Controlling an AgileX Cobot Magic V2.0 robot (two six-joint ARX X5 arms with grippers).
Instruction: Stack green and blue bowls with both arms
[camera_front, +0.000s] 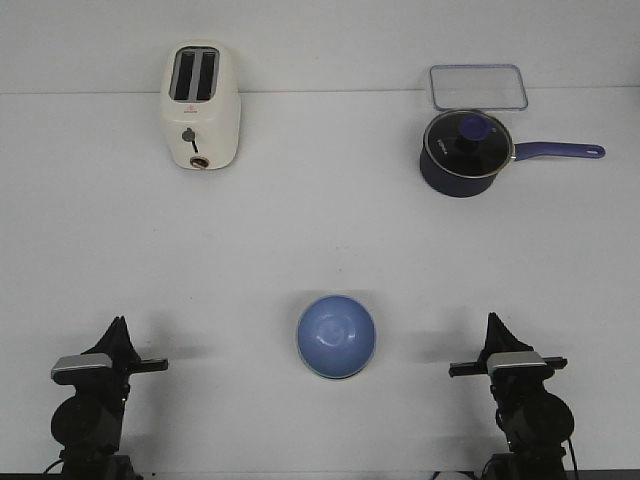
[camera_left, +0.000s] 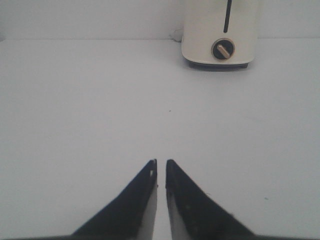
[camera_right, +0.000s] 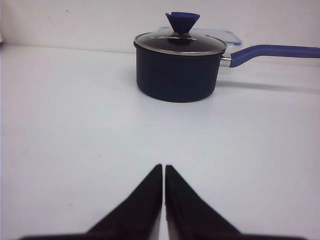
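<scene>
A plain white counter (camera_front: 320, 250) carries a toaster (camera_front: 201, 106) and lidded saucepan (camera_front: 465, 152) at the far side, with the blue bowl (camera_front: 336, 336) near the front, a pale green rim just showing beneath it, seemingly already nested. It lies between the left hand (camera_left: 161, 167) and right hand (camera_right: 164, 172), about equally near each; both hands hover above the counter, fingers pressed nearly together, holding nothing.

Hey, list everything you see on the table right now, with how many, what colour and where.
blue bowl: one, periwinkle, near centre, nested in a pale green bowl
green bowl: one, only its rim showing under the blue bowl
toaster: one, cream, far left
saucepan: one, navy, glass lid on, far right
container: one, clear, behind the saucepan
table: one, white
left gripper: black, jaws shut, empty
right gripper: black, jaws shut, empty
</scene>
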